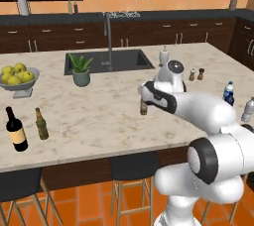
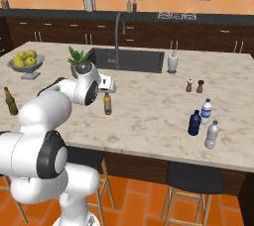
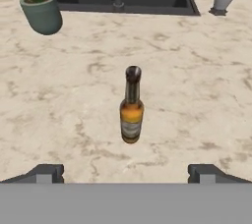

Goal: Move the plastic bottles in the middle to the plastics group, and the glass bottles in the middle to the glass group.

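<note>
A brown glass bottle (image 3: 131,110) with a grey label stands upright mid-counter, also seen as the brown bottle (image 2: 107,103). My gripper (image 3: 126,174) hangs just short of it, open wide, nothing between the fingers (image 3: 47,174). At the counter's left end the olive green bottle (image 1: 41,124) stands beside the large dark wine bottle (image 1: 16,130). On the right, the squat dark blue bottle (image 2: 194,123) stands close to the clear water bottle (image 2: 206,111) and the pale clear bottle (image 2: 212,135).
A potted plant (image 1: 81,71) and a sink (image 1: 109,61) with a tall faucet lie behind the brown bottle. A fruit bowl (image 1: 19,79) sits far left. Salt and pepper shakers (image 2: 194,85) and a white dispenser (image 2: 172,62) stand toward the right. Stools (image 1: 133,168) tuck under the front edge.
</note>
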